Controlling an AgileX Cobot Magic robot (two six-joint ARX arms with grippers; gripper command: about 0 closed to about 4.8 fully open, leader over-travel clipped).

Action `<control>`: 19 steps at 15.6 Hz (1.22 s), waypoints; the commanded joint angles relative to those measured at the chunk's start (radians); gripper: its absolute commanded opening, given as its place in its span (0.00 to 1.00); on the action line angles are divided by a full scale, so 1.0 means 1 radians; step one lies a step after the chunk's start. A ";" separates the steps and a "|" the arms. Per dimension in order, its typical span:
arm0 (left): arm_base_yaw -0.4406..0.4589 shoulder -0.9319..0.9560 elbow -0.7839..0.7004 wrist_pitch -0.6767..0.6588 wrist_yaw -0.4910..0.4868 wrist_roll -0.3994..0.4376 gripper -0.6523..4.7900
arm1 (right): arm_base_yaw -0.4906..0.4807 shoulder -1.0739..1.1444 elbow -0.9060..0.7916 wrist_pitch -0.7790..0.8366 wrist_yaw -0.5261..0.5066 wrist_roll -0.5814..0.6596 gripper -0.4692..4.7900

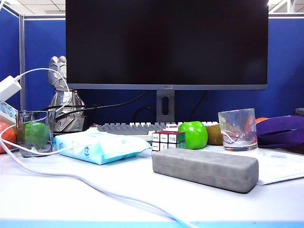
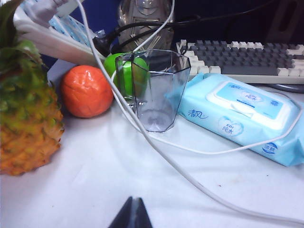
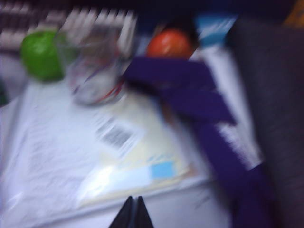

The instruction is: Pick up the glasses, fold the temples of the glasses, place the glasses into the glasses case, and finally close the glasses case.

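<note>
Left gripper point(image 2: 131, 211) and right gripper point(image 3: 131, 211) hung above the table point(image 1: 57, 199), fingers pressed together, empty; glasses case point(image 1: 205, 169) lay closed, right wrist view blurred

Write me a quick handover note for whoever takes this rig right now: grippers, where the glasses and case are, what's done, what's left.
Left gripper: shut, empty, hanging over bare table near the tissue pack and clear cup.
Right gripper: shut, empty, above the papers and purple strap; that view is blurred.
Glasses case: closed, lying at the front of the table in the exterior view.
Glasses: not visible in any view, so whether they are inside the case cannot be confirmed.
Left: nothing evident, apart from checking the case.
</note>
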 commanded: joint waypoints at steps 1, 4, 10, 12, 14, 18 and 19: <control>0.000 -0.002 -0.002 -0.016 0.001 -0.003 0.11 | -0.037 -0.023 -0.018 0.027 -0.028 -0.014 0.08; 0.000 -0.002 -0.002 -0.016 0.001 -0.003 0.11 | -0.037 -0.023 -0.018 0.029 -0.008 0.141 0.08; 0.000 -0.002 -0.002 -0.016 0.001 -0.003 0.11 | -0.037 -0.023 -0.018 0.032 -0.010 0.142 0.08; 0.000 -0.002 -0.002 -0.016 0.001 -0.003 0.11 | -0.037 -0.023 -0.018 0.032 -0.010 0.142 0.08; 0.000 -0.002 -0.002 -0.016 0.001 -0.003 0.11 | -0.037 -0.023 -0.018 0.032 -0.010 0.141 0.08; 0.000 -0.002 -0.002 -0.016 0.001 -0.003 0.11 | -0.037 -0.023 -0.018 0.032 -0.010 0.142 0.08; 0.000 -0.002 -0.002 -0.016 0.001 -0.003 0.11 | -0.037 -0.023 -0.018 0.033 -0.010 0.142 0.08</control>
